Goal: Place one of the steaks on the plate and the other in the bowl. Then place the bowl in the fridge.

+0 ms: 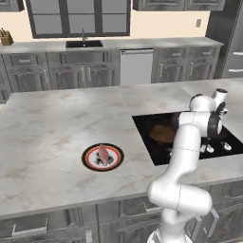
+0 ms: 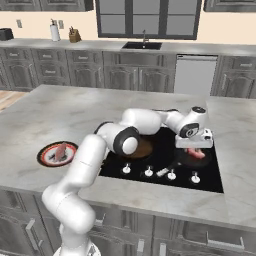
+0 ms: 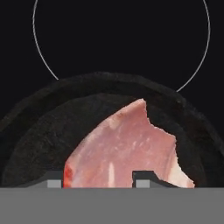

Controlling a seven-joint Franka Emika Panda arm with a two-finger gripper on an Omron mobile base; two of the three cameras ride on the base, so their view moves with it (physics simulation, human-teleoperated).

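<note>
The gripper (image 2: pixel 196 148), at right of frame, straddled the pan's steak (image 3: pixel 127 148); grip uncertain, it might slip.

1. Arm (image 1: pixel 182 156): glossy white rounded tubular links, thick and smooth.
2. Joints: dark grey-black rings and caps between the white links, seen at elbow and wrist.
3. Hand: boxy white housing below a dark-capped wrist.
4. Gripper (image 3: pixel 99 177): two small dark finger tips (image 3: pixel 143 176), each bearing a pale grey pad.
</note>
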